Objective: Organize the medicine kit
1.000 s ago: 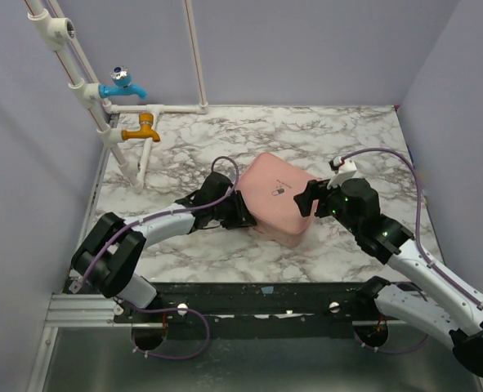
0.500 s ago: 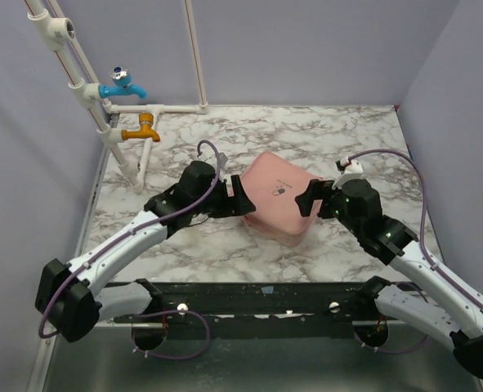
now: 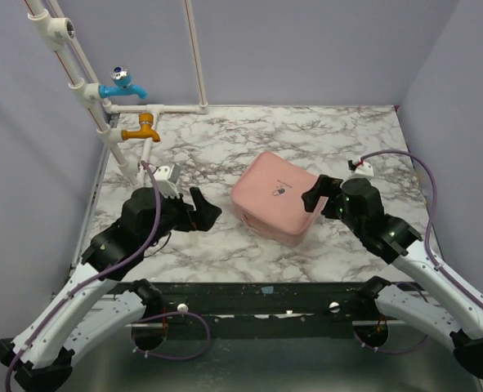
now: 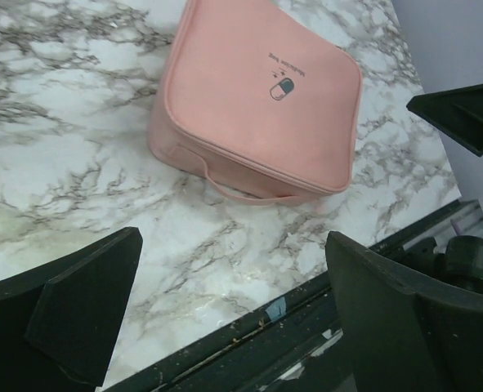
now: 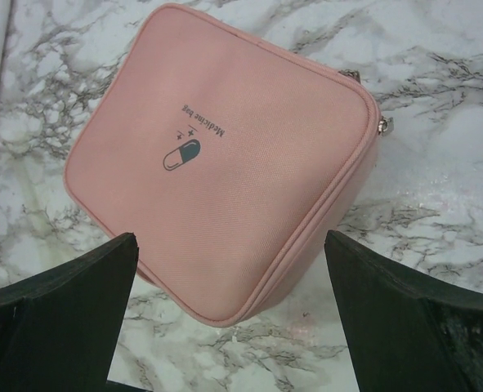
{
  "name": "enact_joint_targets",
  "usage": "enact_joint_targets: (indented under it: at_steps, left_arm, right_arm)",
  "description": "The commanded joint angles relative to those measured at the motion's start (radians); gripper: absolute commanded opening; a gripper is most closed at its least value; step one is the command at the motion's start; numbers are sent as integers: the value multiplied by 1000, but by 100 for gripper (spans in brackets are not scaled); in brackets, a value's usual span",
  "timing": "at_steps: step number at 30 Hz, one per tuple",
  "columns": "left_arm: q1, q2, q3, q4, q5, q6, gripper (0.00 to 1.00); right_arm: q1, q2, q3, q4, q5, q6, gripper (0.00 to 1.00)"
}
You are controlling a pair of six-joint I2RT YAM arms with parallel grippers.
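Observation:
The medicine kit [image 3: 275,198] is a pink rounded-square soft case, closed, lying flat on the marble table with its pill logo up. It also shows in the left wrist view as the medicine kit [image 4: 257,94] and in the right wrist view as the medicine kit [image 5: 225,155]. My left gripper [image 3: 205,211] is open and stands apart from the case, to its left. My right gripper [image 3: 316,196] is open too, just off the case's right corner, with nothing between its fingers. The left fingers [image 4: 78,314] frame bare marble.
A white pipe frame [image 3: 118,122] with a blue tap [image 3: 123,84] and an orange tap [image 3: 143,129] stands at the back left. The black front rail [image 3: 257,296] runs along the near table edge. Purple walls close in the left, back and right sides.
My left arm has pulled back from the case's left side toward the near left, its jaws opening. The right gripper opened wider and drew slightly back. The case stays put.

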Motion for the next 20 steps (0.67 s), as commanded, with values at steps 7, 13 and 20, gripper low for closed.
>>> enact_joint_targets:
  at_steps: [7, 13, 20]
  left_arm:
    - [5, -295, -141, -102, -165, 50, 99]
    - [5, -384, -176, -105, -191, 45, 98]
    - [5, -364, -167, -109, -192, 53, 99]
  right_arm:
    - [-2, -41, 27, -74, 9, 47, 100]
    - [-2, -36, 13, -76, 17, 42, 100]
    - [-1, -64, -12, -68, 21, 25, 100]
